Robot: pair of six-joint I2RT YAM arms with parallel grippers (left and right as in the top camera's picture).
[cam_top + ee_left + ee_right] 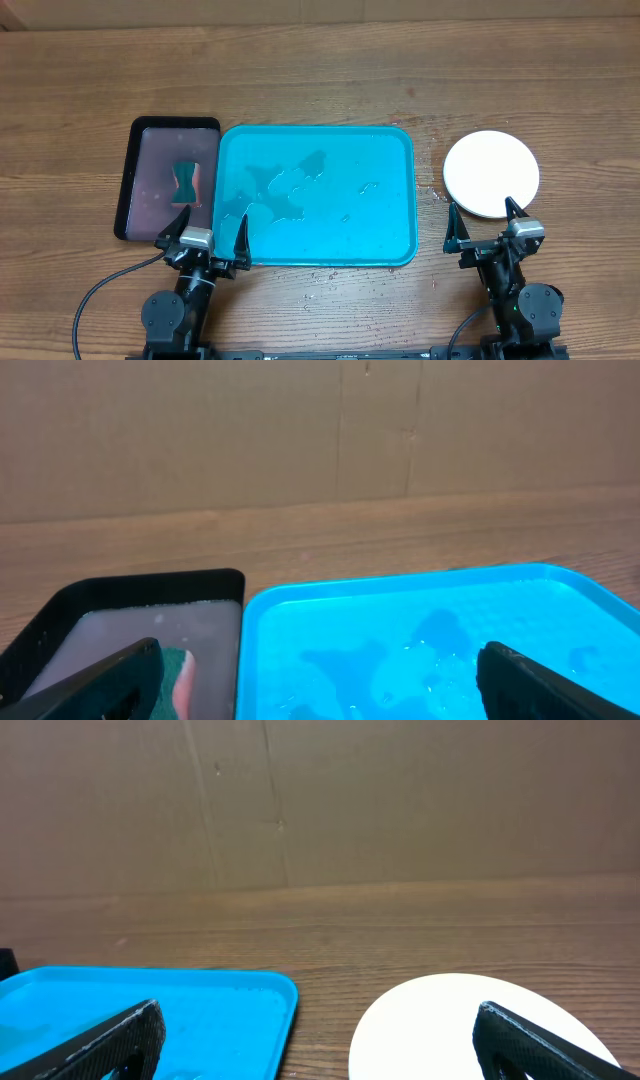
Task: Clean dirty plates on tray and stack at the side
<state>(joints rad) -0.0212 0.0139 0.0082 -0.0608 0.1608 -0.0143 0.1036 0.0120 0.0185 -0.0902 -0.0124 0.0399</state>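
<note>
Currently the only plate on show is the white plate [491, 175], flat on the tabletop [320, 80] at right of centre in the overhead view. It is off the teal tray [370, 225] and near its right rim, not touching. The blue and yellow-green plates are not visible; they may be under the white one, cannot tell. The tray sits mid-frame, holds no plates, only water puddles [285, 185].

Handling guess: the plastic plate is light, stiff, not fragile, and probably wet and slick. The top face looks clean, no red seen. Best hold is likely the thin rim at its lower edge, the side nearest the right gripper [480, 208]. It lies flat, so one finger would need to slip under the lip.

The right gripper has its jaws spread wide, holding nothing, its tips over the plate's lower edge. In the right wrist view the plate [470, 1020] fills the lower right between the fingers.

The left gripper [213, 220], lower left, is also wide and holding nothing.

Around: a dark tray [127, 190] at left touches or nearly touches the teal one, with murky pinkish water and a sponge [186, 180] in it. Water drops [432, 188] lie on the tabletop between tray and plate. Nothing blocks the way to the plate.
</note>
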